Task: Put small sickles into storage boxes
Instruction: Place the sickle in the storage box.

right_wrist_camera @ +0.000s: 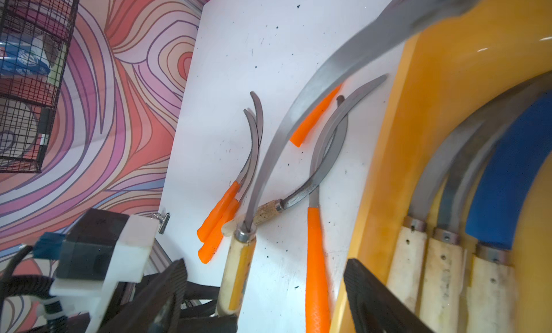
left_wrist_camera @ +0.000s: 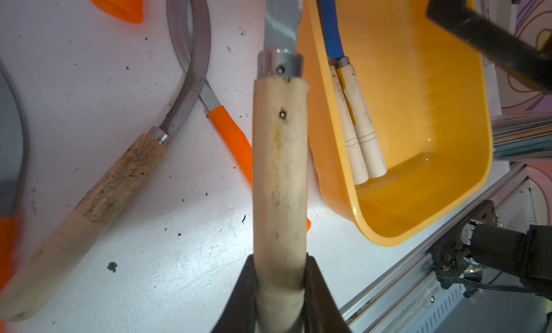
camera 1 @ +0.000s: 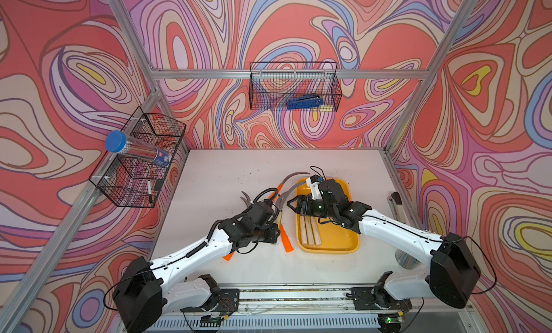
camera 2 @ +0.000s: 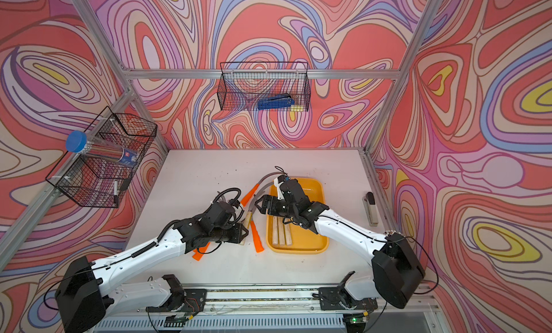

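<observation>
The left pincer (left_wrist_camera: 280, 274) is clamped on the butt of a wooden-handled sickle (left_wrist_camera: 280, 167), lifted off the white surface (camera 1: 227, 173). It hangs just beside the left rim of the yellow tray (camera 1: 334, 236), and its grey blade arcs toward the tray's far left corner. The right pincer (camera 1: 293, 205) hovers over that same left rim with its jaws spread wide and nothing between them. The right arm stretches across the tray from the right front.

The tray sits right of the surface's middle and holds three wooden-handled sickles (right_wrist_camera: 442, 274) side by side, handles toward the front edge. One has a blue blade (right_wrist_camera: 507, 173).

Loose on the surface to the tray's left lies one more wooden-handled sickle (left_wrist_camera: 113, 179). Four orange handles are there too:
- one sickle (right_wrist_camera: 316, 256) just beside the tray's left rim, under the held one
- a pair (right_wrist_camera: 218, 224) touching, farther left
- one handle (right_wrist_camera: 313, 119) beyond them, crossed by grey blades

That makes five loose, one held and three boxed.

Around the edges there are two black wire baskets. The one on the back wall (camera 1: 268, 86) holds a blue tool (camera 1: 304, 103). The one on the left wall (camera 1: 131, 191) holds a clear tube with a blue cap (camera 1: 137, 149). A stapler (camera 1: 395, 203) lies by the surface's right edge.
</observation>
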`<state>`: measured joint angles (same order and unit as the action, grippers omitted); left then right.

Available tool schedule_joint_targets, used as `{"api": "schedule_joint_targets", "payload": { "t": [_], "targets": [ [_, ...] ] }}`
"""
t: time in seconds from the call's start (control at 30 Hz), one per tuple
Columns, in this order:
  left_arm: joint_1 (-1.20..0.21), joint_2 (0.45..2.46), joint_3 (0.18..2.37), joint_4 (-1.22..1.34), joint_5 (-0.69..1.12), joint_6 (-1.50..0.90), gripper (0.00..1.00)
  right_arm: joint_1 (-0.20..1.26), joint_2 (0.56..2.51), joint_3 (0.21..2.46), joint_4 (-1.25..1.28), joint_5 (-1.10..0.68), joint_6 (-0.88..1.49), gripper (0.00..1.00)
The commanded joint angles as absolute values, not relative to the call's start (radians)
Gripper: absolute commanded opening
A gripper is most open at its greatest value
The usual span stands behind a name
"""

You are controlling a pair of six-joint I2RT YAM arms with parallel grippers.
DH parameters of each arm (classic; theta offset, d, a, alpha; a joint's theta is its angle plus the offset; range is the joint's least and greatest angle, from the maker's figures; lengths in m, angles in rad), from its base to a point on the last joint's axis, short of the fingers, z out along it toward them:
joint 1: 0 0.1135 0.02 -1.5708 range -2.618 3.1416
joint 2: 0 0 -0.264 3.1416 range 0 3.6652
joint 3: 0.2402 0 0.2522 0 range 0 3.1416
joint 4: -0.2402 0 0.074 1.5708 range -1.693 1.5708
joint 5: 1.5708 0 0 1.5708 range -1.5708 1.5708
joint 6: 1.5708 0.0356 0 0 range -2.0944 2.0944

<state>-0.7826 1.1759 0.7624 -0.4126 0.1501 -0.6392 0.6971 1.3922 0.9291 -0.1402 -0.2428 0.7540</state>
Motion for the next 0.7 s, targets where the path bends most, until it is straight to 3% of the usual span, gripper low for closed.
{"api": "schedule_joint_targets", "payload": {
  "t": [0.0,0.4,0.67],
  "targets": [
    [-0.775,1.140,0.748,-0.332,0.203,-0.640,0.00,0.733,1.420,0.930,-0.080,-0.212,0.789,0.83],
    [-0.769,1.153,0.737,-0.270,0.247,-0.700,0.00,0.807,1.474,0.934,-0.025,-0.149,0.816,0.69],
    [-0.768,1.164,0.719,-0.203,0.259,-0.728,0.00,0.822,1.494,0.931,0.001,-0.131,0.825,0.47]
  ]
}}
